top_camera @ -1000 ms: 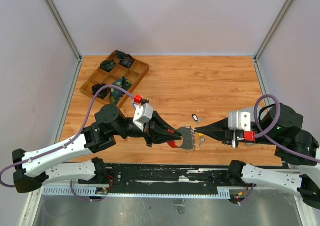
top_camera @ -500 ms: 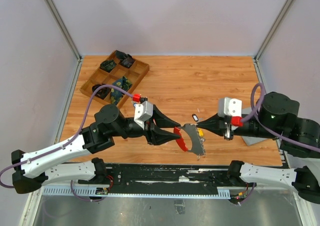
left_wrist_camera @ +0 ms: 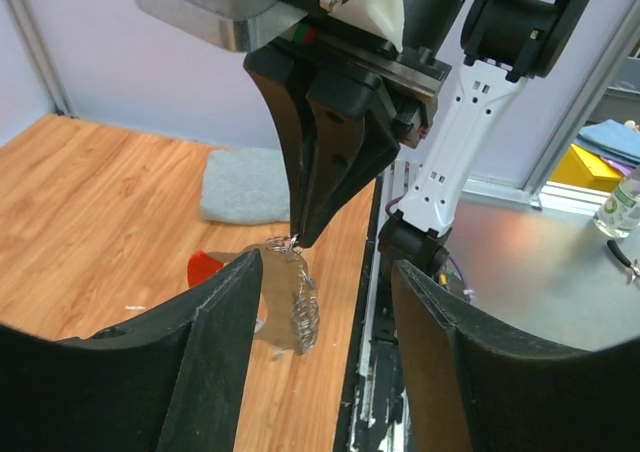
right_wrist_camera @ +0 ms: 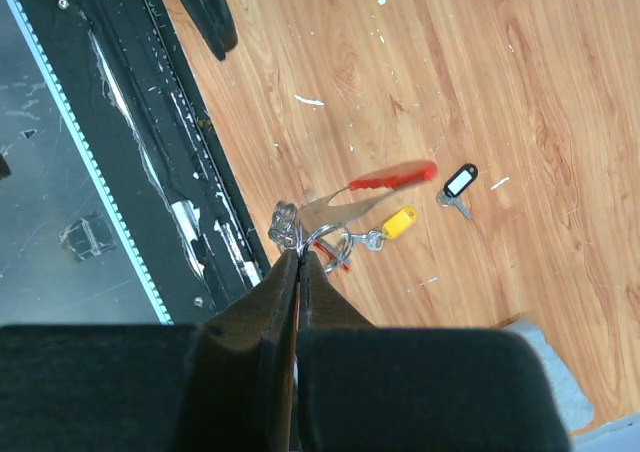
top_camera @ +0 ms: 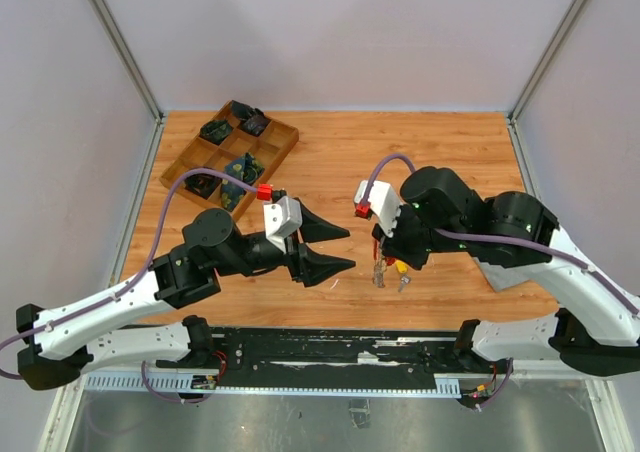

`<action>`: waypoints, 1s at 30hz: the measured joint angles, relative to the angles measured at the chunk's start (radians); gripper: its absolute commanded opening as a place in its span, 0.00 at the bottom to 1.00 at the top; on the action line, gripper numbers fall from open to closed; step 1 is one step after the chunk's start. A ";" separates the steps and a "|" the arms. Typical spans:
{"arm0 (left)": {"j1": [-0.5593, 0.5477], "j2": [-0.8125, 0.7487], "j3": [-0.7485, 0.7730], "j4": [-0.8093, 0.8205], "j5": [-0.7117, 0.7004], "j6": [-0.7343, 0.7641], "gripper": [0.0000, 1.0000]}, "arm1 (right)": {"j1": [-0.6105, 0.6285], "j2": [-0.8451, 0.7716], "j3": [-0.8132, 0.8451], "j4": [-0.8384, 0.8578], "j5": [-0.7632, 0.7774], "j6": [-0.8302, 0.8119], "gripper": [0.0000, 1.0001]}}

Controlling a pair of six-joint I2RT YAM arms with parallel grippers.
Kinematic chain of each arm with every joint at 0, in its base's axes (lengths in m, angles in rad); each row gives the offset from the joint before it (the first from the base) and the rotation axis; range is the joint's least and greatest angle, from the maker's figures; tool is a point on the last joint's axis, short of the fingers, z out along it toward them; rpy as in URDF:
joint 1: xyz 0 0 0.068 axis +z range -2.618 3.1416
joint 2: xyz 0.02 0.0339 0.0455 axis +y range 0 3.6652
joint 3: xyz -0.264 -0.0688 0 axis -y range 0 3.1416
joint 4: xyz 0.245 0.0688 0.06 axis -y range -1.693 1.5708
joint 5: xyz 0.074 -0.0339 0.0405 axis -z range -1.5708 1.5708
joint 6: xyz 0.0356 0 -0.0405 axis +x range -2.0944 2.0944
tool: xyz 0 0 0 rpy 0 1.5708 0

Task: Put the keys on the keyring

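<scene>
My right gripper point(top_camera: 385, 256) points down over the front middle of the table and is shut on the keyring point(top_camera: 383, 272), which hangs from its tips. In the right wrist view the shut fingertips point(right_wrist_camera: 300, 255) pinch the silver ring point(right_wrist_camera: 326, 238). The curved red part point(right_wrist_camera: 393, 177) and a glittery chain point(right_wrist_camera: 283, 222) dangle from it, with a red piece point(right_wrist_camera: 340, 262) under the ring; the yellow key lies on the table. My left gripper point(top_camera: 342, 246) is open and empty, just left of the keyring. In the left wrist view its jaws point(left_wrist_camera: 325, 302) frame the glittery strap point(left_wrist_camera: 297, 307).
A key with a black tag point(right_wrist_camera: 460, 181) lies loose on the wood. A wooden compartment tray point(top_camera: 281, 148) of dark items stands at the back left. A grey cloth point(left_wrist_camera: 245, 184) lies at the front right. The black base rail point(top_camera: 330, 347) runs along the near edge.
My left gripper has let go of the keyring's red part and opened. My right arm has swung left, turned to point down, and lowered the keyring so it hangs.
</scene>
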 measured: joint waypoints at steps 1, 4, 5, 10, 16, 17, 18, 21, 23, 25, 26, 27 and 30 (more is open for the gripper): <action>0.000 -0.003 0.000 -0.005 -0.004 0.002 0.61 | 0.000 0.002 0.000 -0.005 -0.001 0.007 0.01; 0.000 -0.010 0.001 -0.016 -0.013 0.004 0.61 | 0.000 -0.022 0.000 0.008 -0.006 0.014 0.01; 0.000 -0.013 0.000 -0.018 -0.015 0.005 0.60 | -0.001 -0.038 -0.003 0.021 -0.011 0.014 0.01; 0.000 -0.021 0.001 -0.016 -0.011 0.015 0.43 | -0.003 -0.143 -0.055 0.118 -0.054 -0.016 0.01; 0.000 0.003 0.029 -0.016 0.035 0.041 0.35 | -0.003 -0.238 -0.154 0.273 -0.104 -0.077 0.01; 0.000 0.013 0.040 -0.016 0.045 0.045 0.35 | -0.003 -0.245 -0.163 0.293 -0.109 -0.085 0.00; 0.000 0.021 0.049 -0.016 0.052 0.048 0.34 | -0.003 -0.252 -0.172 0.317 -0.117 -0.094 0.00; 0.000 0.042 0.066 -0.008 0.071 0.059 0.32 | -0.003 -0.262 -0.187 0.369 -0.132 -0.111 0.01; 0.000 0.050 0.069 -0.002 0.078 0.063 0.30 | -0.003 -0.264 -0.193 0.401 -0.143 -0.116 0.01; 0.000 0.056 0.069 0.002 0.079 0.065 0.29 | -0.004 -0.268 -0.204 0.431 -0.155 -0.118 0.01; 0.000 0.058 0.069 0.003 0.080 0.066 0.29 | -0.004 -0.272 -0.212 0.447 -0.163 -0.118 0.01; 0.000 0.061 0.069 0.006 0.080 0.068 0.29 | -0.004 -0.277 -0.224 0.464 -0.171 -0.118 0.01; 0.000 0.063 0.069 0.016 0.083 0.072 0.29 | -0.004 -0.295 -0.251 0.506 -0.198 -0.118 0.01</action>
